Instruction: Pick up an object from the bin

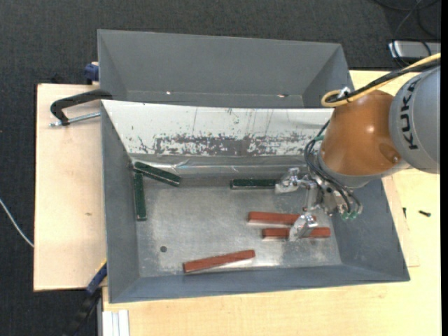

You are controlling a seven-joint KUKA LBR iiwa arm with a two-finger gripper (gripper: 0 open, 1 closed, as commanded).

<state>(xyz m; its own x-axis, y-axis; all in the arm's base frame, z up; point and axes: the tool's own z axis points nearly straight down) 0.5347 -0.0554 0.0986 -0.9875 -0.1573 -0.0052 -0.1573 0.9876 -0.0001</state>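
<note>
The end effector [305, 224] sits low in the right part of the bin [119, 208]. It is down over two bars lying side by side on the bin's floor, the upper red bar [269, 218] and the lower red bar [278, 234]. I cannot tell whether it is open or closed. This looks like the grasp step, with nothing lifted yet. The next move calls for closing across one bar's width, then rising straight up, clear of the bin's right wall.

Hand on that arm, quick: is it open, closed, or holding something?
Hand: cannot be told whether open or closed; it sits low over two red bars at the right of the bin.
</note>
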